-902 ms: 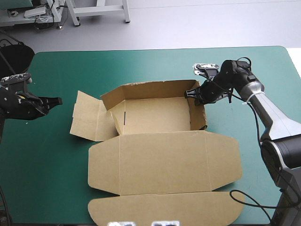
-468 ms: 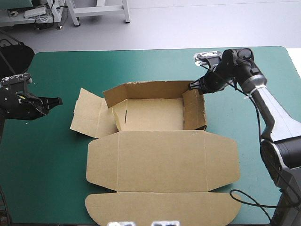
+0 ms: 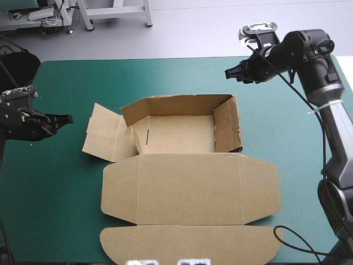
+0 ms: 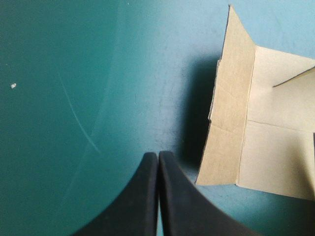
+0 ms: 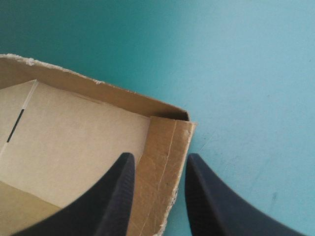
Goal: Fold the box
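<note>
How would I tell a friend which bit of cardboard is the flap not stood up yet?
On the teal-green table sits a brown box, an open tray with its lid flat toward the near edge. The flap is at the tray's left end, splayed outward toward the left hand. Unlike the far wall and right wall, it does not stand upright.

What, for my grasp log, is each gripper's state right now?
Left gripper: shut, holding nothing.
Right gripper: open, holding nothing, clear of the box.

Box (image 3: 179,134) centred on table (image 3: 66,193) (lid (image 3: 190,190) nearer).
</note>
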Motion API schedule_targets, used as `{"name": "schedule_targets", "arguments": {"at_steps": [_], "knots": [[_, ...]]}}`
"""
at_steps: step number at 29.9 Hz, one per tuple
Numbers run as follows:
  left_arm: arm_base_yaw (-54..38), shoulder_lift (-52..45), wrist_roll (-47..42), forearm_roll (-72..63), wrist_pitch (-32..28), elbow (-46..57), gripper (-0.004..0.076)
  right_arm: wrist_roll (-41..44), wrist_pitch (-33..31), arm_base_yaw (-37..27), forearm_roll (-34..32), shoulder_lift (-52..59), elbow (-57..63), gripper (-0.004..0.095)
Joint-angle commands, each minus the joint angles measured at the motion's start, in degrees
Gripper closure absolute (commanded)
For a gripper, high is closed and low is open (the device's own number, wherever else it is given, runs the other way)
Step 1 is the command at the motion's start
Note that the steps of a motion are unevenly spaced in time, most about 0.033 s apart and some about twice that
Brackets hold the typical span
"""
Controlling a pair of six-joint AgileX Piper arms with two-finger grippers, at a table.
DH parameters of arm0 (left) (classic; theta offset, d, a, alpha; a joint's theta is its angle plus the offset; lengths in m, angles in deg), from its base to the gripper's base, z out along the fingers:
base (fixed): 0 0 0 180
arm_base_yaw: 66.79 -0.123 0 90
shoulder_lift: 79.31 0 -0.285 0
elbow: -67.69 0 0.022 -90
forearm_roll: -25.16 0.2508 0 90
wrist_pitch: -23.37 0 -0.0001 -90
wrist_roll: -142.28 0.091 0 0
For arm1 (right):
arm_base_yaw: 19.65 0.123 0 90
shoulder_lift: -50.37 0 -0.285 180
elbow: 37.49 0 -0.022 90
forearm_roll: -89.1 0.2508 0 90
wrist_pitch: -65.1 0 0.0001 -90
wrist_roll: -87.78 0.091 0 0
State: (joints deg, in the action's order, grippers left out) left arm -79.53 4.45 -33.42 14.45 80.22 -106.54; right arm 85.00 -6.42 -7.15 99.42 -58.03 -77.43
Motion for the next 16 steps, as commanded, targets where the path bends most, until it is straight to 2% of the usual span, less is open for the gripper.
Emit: {"name": "schedule_targets", "arguments": {"at_steps": [1, 9, 12, 16], "knots": [[0.03, -1.36, 0.04, -0.67, -1.9, -1.54, 0.0733, 1.15, -0.07, -0.06, 1.85, 3.85, 3.26, 0.0578], [0.03, -1.36, 0.13, -0.77, -2.76, -1.54, 0.0733, 0.01, 0.73, -0.06, 1.8, 1.28, 14.92, 0.0578], [0.03, -1.36, 0.13, -0.77, -2.76, -1.54, 0.0733, -3.2, 1.67, -0.06, 3.27, -1.37, 15.78, 0.0578], [0.03, -1.36, 0.13, -0.77, -2.76, -1.54, 0.0733, -3.42, 1.79, -0.06, 3.51, -4.8, 15.78, 0.0578]]}}
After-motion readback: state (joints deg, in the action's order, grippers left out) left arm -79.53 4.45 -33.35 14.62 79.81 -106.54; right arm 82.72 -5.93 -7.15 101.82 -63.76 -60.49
